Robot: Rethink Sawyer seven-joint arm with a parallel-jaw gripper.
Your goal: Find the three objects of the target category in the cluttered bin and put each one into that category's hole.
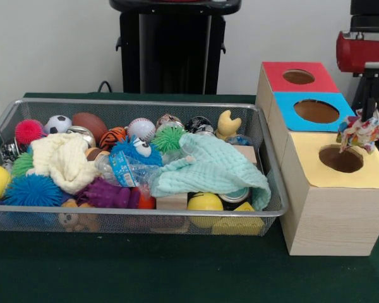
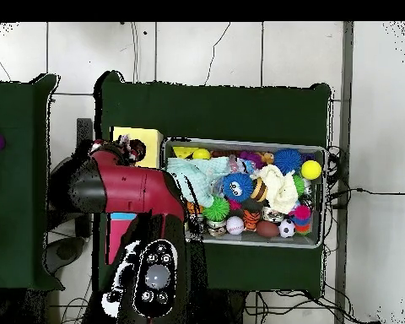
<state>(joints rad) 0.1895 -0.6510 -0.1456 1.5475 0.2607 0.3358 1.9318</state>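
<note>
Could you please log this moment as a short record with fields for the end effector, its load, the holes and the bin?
end effector: over the yellow-topped box, above its hole
load: a crumpled item of mixed colours, held just above the yellow hole
boxes: three in a row beside the bin, with red, blue and yellow tops, one round hole each
bin: wire mesh basket, full of clutter
top layer: mint cloth, cream cloth, spiky balls, baseball, plastic bottle

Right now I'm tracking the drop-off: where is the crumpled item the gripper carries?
In the front view, the crumpled item hangs in the gripper at the right, just above the yellow-topped box's hole.
</note>
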